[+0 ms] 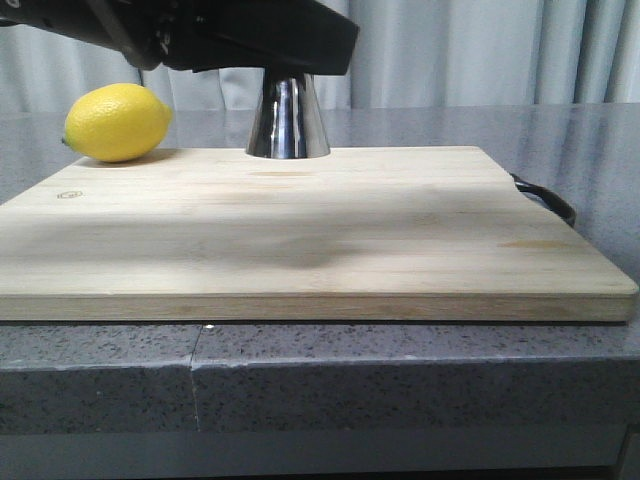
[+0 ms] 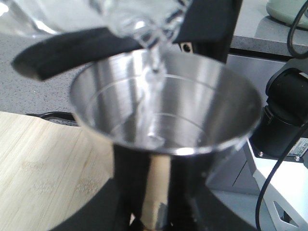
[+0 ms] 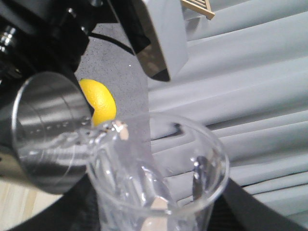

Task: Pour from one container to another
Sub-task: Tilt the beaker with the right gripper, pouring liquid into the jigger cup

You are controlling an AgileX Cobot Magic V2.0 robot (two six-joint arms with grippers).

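One thin stream runs from the tilted clear glass beaker (image 3: 159, 183), gripped by the right gripper (image 3: 159, 216), into the shiny steel hourglass jigger (image 2: 163, 115). Keep the lip centred over the cone and tilt slowly; the left gripper (image 2: 149, 211) clamps its waist

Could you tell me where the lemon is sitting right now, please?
In the front view the lemon rests at the far left corner of the wooden cutting board, left of the steel jigger and apart from it.

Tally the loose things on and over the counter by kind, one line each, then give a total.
Lemon: 1
Steel jigger: 1
Clear glass beaker: 1
Wooden cutting board: 1
Black-handled utensil: 1
Pale green vessel: 1
Total: 6
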